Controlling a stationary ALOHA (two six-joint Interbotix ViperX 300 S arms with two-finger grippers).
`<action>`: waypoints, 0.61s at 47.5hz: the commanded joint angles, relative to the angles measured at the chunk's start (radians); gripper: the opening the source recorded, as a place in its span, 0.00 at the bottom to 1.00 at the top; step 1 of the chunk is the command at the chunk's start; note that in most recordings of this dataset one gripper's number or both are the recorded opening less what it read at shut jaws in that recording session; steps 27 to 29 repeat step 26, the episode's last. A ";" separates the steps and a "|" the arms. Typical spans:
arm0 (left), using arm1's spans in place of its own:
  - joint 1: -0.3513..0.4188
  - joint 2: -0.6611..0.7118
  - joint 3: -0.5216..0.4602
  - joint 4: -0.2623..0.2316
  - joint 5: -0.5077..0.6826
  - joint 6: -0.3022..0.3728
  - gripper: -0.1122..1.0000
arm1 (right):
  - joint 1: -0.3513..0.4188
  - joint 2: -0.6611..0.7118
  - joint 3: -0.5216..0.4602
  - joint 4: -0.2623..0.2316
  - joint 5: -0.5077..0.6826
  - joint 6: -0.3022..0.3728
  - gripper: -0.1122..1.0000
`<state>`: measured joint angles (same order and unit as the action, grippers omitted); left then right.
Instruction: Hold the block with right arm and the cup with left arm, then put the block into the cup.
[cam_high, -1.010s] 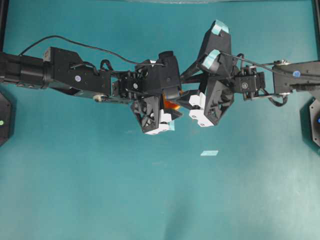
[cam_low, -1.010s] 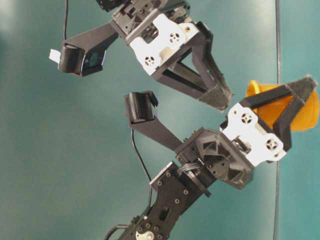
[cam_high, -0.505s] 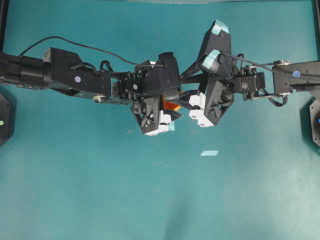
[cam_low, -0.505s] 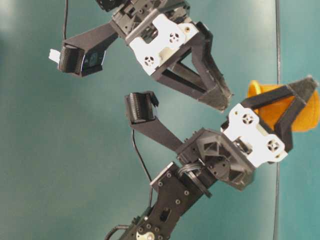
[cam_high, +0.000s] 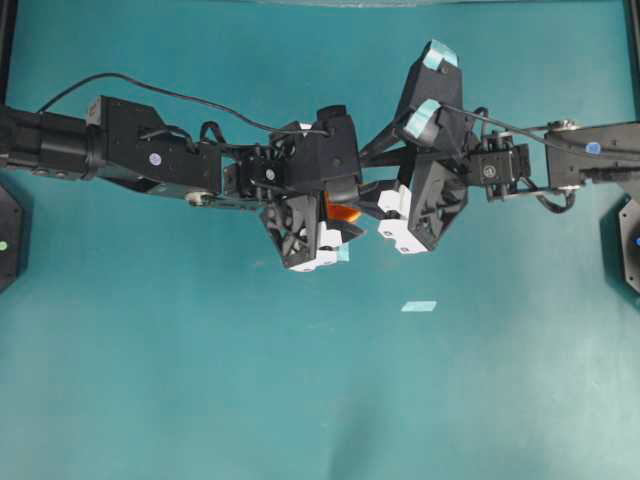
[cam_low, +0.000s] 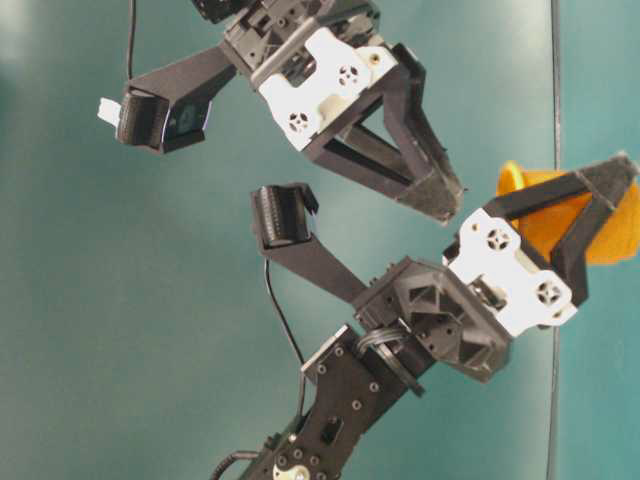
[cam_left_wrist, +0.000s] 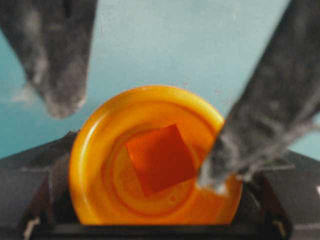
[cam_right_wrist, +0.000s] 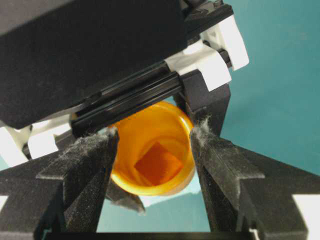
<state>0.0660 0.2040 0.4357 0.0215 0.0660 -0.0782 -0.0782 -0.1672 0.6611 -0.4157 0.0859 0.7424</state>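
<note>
Left fingers (cam_low: 596, 190) clasp cup (cam_right_wrist: 152, 155); right fingers (cam_right_wrist: 207, 150) spread, released; block (cam_left_wrist: 161, 159) inside cup; no legible writing.

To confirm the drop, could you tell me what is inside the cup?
The block lies on the floor of the cup. The cup's underside is hidden.

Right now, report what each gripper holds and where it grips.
The left gripper holds the cup by its side wall. The right gripper is open and holds nothing; the block lies inside the cup.
</note>
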 joint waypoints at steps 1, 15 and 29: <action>-0.002 -0.023 -0.011 0.000 -0.003 0.000 0.69 | 0.002 -0.011 -0.026 -0.002 -0.005 0.002 0.66; -0.002 -0.021 -0.011 0.000 -0.003 0.000 0.69 | 0.002 -0.011 -0.025 -0.003 0.003 0.000 0.66; -0.002 -0.023 -0.011 0.000 -0.005 0.000 0.69 | 0.002 -0.011 -0.023 -0.002 0.003 0.002 0.66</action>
